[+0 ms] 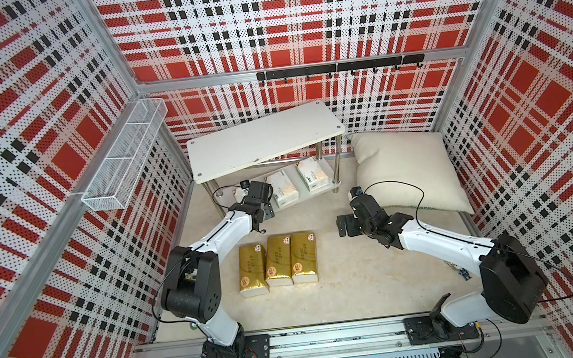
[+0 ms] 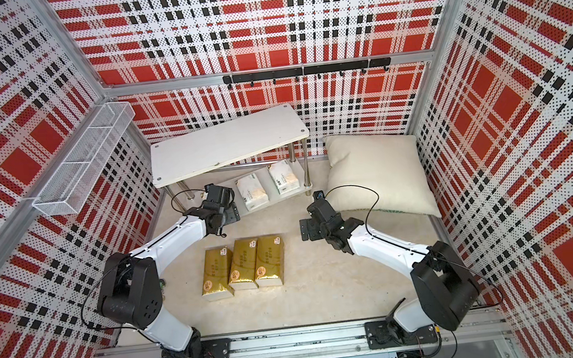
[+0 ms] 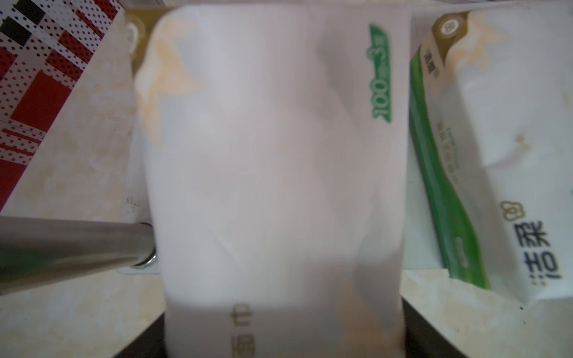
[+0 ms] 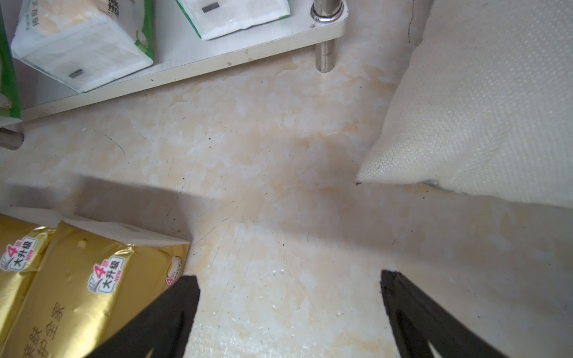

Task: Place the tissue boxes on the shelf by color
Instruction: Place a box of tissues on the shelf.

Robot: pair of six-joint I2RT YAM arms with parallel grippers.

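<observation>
Three gold tissue boxes [image 1: 279,260] lie side by side on the floor in both top views. The shelf [image 1: 266,142] stands at the back, with two white tissue boxes [image 1: 284,189] [image 1: 311,173] on its lower board. My left gripper [image 1: 258,205] is at that board's left end. In the left wrist view it [image 3: 285,341] is shut on a third white tissue box [image 3: 273,155], between the chrome leg [image 3: 77,248] and a neighbouring white box [image 3: 496,155]. My right gripper [image 1: 342,225] [image 4: 288,310] hangs open over bare floor, right of the gold boxes [image 4: 77,294].
A large cream pillow [image 1: 404,171] leans in the back right corner, close to the right gripper. A white wire basket [image 1: 126,156] hangs on the left wall and a black hook rail [image 1: 338,68] on the back wall. The shelf's top board carries nothing.
</observation>
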